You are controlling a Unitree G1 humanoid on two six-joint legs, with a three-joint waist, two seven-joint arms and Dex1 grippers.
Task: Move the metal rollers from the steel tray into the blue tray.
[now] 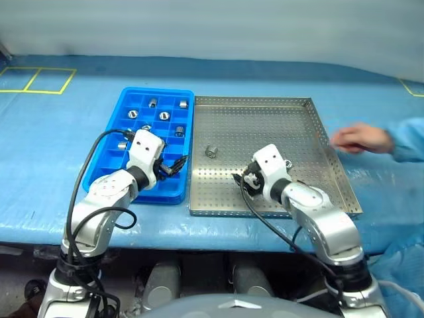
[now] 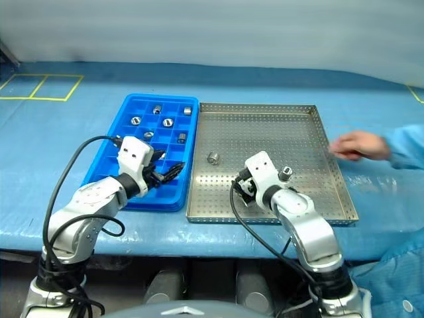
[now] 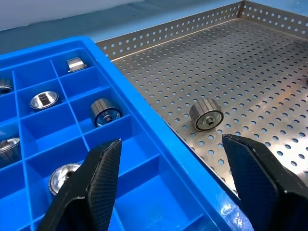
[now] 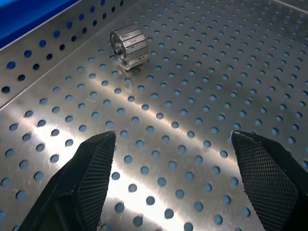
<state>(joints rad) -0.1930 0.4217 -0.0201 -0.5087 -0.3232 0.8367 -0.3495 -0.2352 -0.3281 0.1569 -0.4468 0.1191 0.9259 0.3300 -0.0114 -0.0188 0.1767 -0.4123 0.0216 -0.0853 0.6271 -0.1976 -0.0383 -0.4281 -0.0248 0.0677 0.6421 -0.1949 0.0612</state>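
Step in hand looks like reaching for the next pickup. Right tool (image 4: pixel 168 144) is hanging wide open and empty over the steel tray (image 1: pixel 265 106), angling down, with one loose roller (image 4: pixel 129 46) lying on its side ahead of its fingertips, slightly off toward the blue tray (image 1: pixel 112 172). A second roller (image 2: pixel 285 173) is sitting just beside that wrist. Next move probably calls for advancing, straddling the roller, then closing. Left tool (image 3: pixel 173 168) is hovering open, holding nothing, over the blue tray's near edge, where several compartments already have rollers (image 3: pixel 105 111).
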